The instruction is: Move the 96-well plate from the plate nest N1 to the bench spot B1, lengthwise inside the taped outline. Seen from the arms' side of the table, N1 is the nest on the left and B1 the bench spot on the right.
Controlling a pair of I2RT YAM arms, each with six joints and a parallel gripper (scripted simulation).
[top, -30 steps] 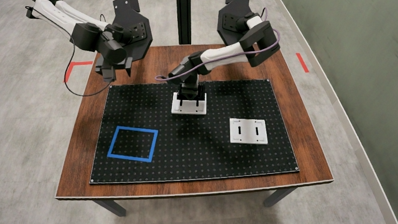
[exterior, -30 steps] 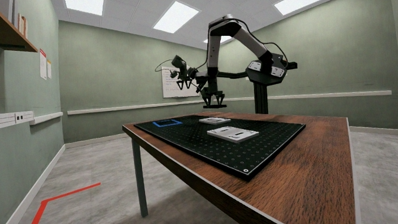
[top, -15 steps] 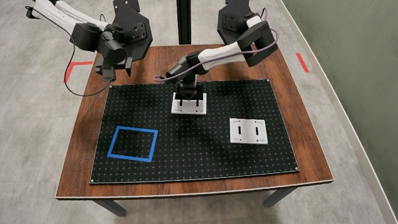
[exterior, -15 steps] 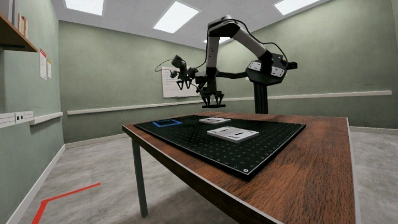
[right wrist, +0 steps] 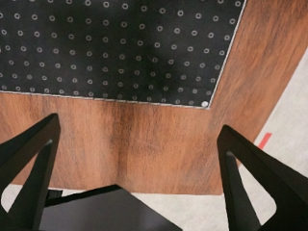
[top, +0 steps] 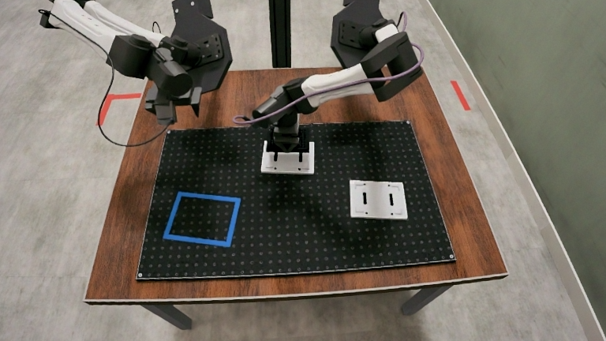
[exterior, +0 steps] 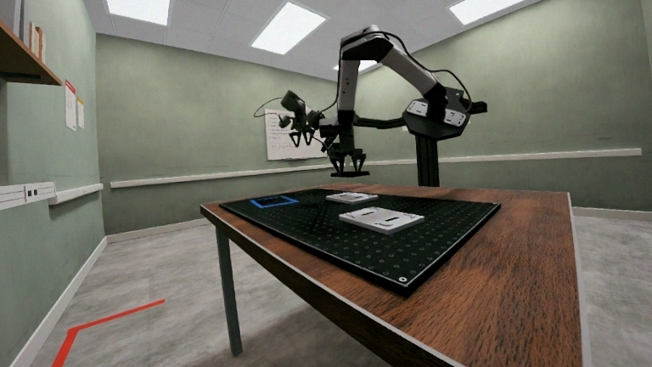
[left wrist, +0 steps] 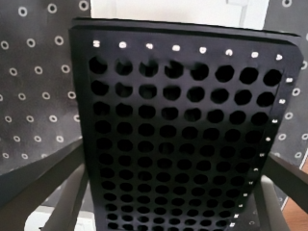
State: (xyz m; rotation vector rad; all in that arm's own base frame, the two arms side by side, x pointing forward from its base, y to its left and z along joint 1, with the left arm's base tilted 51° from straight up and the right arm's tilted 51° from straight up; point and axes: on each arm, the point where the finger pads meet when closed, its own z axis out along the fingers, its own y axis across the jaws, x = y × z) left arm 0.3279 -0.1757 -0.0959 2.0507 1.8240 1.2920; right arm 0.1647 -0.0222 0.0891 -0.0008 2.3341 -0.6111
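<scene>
My left gripper is shut on the black 96-well plate and holds it level, well above the board. In the top view the arm hides much of the plate. The white nest N1 is empty, at the right in the top view. The blue taped outline of B1 is empty, at the left in the top view. My right gripper is open and empty, raised over the table's arm-side edge.
A second white nest lies below the held plate, between N1 and B1 and nearer the arms. Both nests and the outline are on the black perforated board. The wooden table surrounds the board.
</scene>
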